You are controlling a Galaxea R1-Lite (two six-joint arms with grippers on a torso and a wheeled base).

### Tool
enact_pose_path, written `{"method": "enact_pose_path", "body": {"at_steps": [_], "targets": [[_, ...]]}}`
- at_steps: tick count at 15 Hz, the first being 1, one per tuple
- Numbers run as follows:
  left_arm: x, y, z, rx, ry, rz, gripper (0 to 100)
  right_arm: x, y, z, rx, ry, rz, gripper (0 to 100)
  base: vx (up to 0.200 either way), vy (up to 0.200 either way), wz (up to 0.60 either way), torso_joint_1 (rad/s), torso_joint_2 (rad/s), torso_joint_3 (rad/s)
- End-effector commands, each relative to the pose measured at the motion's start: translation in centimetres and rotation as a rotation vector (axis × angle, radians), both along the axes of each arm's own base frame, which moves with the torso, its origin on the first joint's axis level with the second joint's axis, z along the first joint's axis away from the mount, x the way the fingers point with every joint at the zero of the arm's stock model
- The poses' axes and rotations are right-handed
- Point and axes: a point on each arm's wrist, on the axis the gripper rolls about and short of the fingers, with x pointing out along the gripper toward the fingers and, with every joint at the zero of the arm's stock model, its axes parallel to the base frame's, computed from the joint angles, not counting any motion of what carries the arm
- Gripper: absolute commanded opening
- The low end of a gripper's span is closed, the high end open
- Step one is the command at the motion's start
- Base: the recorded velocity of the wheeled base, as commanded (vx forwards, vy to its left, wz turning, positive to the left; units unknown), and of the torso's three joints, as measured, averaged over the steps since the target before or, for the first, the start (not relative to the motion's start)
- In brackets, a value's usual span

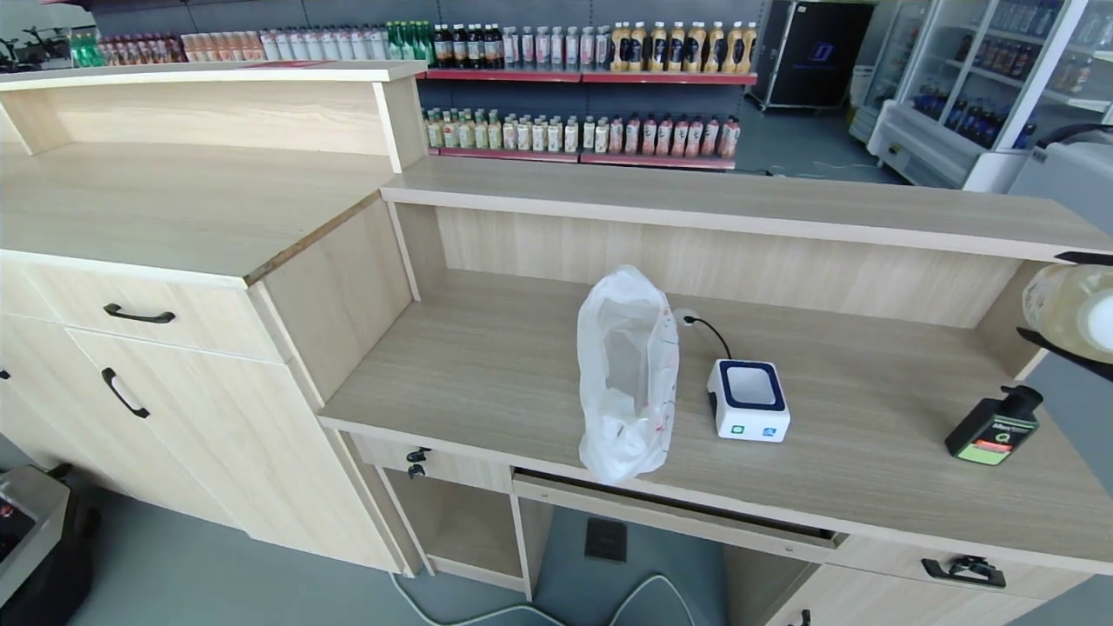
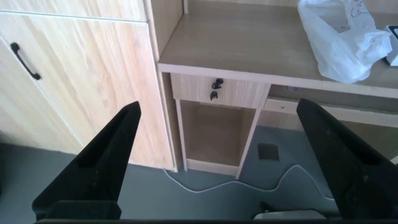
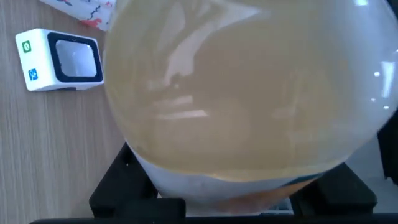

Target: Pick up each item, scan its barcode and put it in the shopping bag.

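A pale yellow drink bottle (image 1: 1071, 309) hangs above the desk's right end, with my right gripper (image 3: 236, 202) shut on it; its black fingers (image 1: 1059, 346) show above and below the bottle. The bottle (image 3: 249, 93) looms large in the right wrist view. A white plastic shopping bag (image 1: 628, 382) stands upright mid-desk, mouth up. Just right of it lies the white barcode scanner (image 1: 749, 399), window facing up, also seen as the scanner (image 3: 60, 60). My left gripper (image 2: 217, 162) is open and holds nothing, high in front of the desk's left part, away from the bag (image 2: 341, 38).
A dark green pump bottle (image 1: 994, 428) stands near the desk's front right edge. The scanner's cable (image 1: 709, 330) runs to the back wall. A raised counter (image 1: 174, 200) adjoins on the left. Stocked shelves and fridges stand behind.
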Motion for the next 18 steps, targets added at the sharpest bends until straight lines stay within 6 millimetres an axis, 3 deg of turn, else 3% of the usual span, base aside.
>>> {"method": "enact_pose_path", "body": {"at_steps": [1,4,6,10,12,18], "targets": [[0.0,0.0,0.0,0.001,0.000,0.000,100,0.6,-0.4,-0.2,0.004,0.005,-0.008,0,0.000,0.000,0.60,0.002,0.00,-0.002],[0.0,0.0,0.0,-0.001,0.000,0.000,100,2.4,-1.0,-2.3,0.131,0.131,-0.002,0,0.000,0.000,0.20,0.001,0.00,-0.002],[0.0,0.0,0.0,0.001,0.000,0.000,100,3.8,-1.3,-3.8,0.233,0.232,-0.094,0,0.000,0.000,0.00,0.000,0.00,0.000],[0.0,0.0,0.0,-0.001,0.000,0.000,100,5.5,-2.2,-4.9,0.457,0.349,-0.292,0,0.000,0.000,0.00,0.000,0.00,0.000],[0.0,0.0,0.0,0.001,0.000,0.000,100,6.3,-2.1,-5.8,0.479,0.369,-0.287,0,0.000,0.000,0.00,0.000,0.00,0.000],[0.0,0.0,0.0,-0.001,0.000,0.000,100,10.8,1.1,-9.0,0.461,0.324,-0.123,0,0.000,0.000,0.00,0.000,0.00,0.000]]}}
